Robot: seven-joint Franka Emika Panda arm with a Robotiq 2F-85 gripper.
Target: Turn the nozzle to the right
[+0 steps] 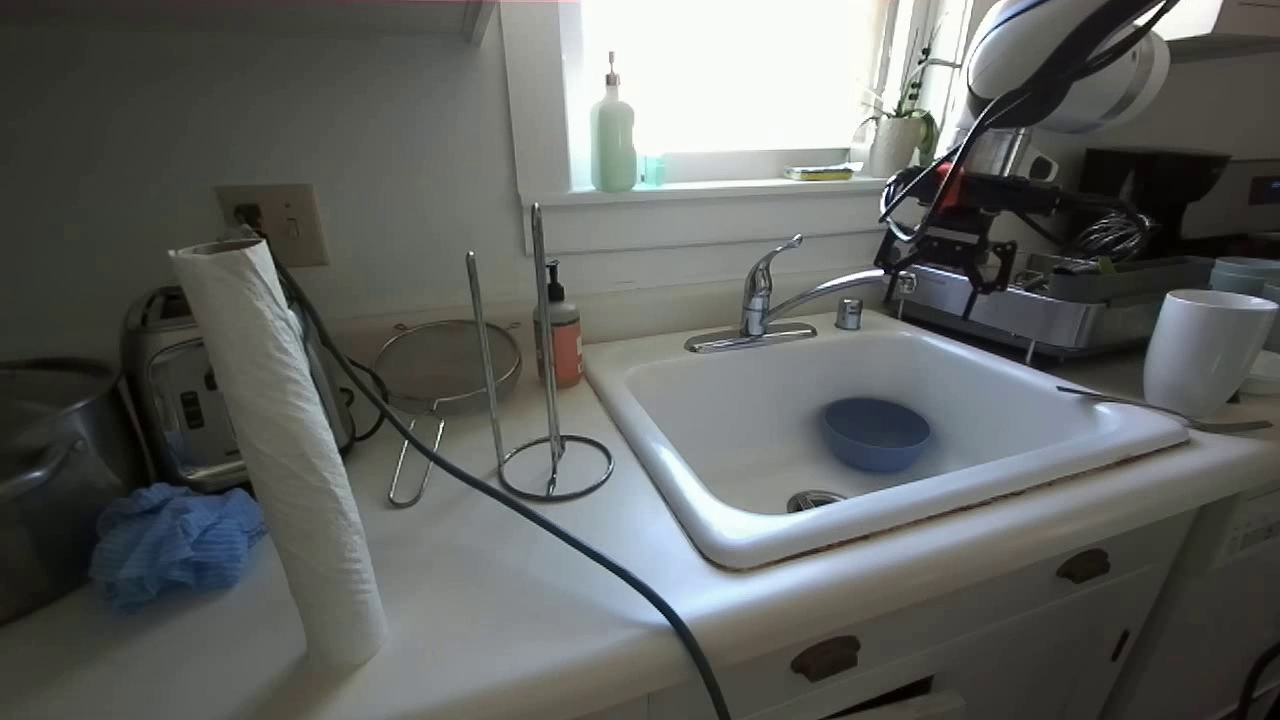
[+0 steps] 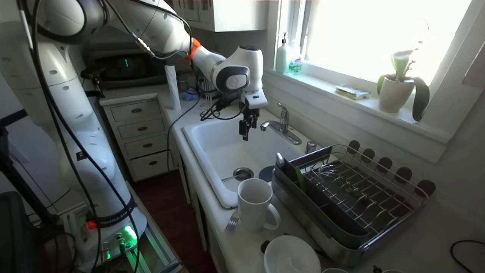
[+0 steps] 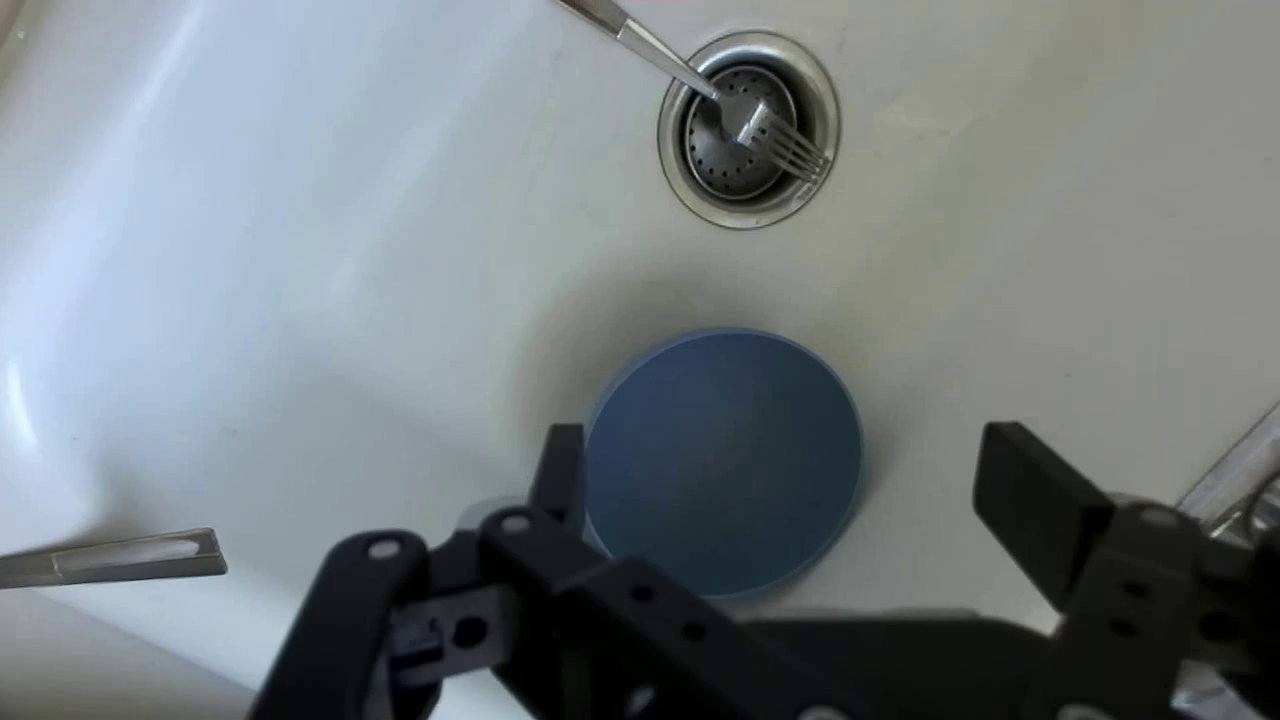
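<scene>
The nozzle (image 1: pixel 822 292) is a slim curved chrome spout on a base at the sink's back edge, with a lever handle above. It reaches out over the sink in both exterior views, also here (image 2: pixel 269 124). My black gripper (image 2: pixel 244 135) points down over the sink near the spout's end, with a small gap between them in this view. In an exterior view the gripper (image 1: pixel 932 292) partly covers the spout near its tip. In the wrist view the gripper (image 3: pixel 785 470) has its fingers wide apart with nothing between them. Shiny metal at the right edge is partly hidden by a finger.
A blue bowl (image 3: pixel 725 460) lies in the white sink (image 1: pixel 700 500), below the gripper. A fork (image 3: pixel 780 140) rests on the drain. A dish rack (image 2: pixel 326 227) and a white mug (image 2: pixel 252 212) stand beside the sink. A window sill (image 2: pixel 322 87) runs behind the faucet.
</scene>
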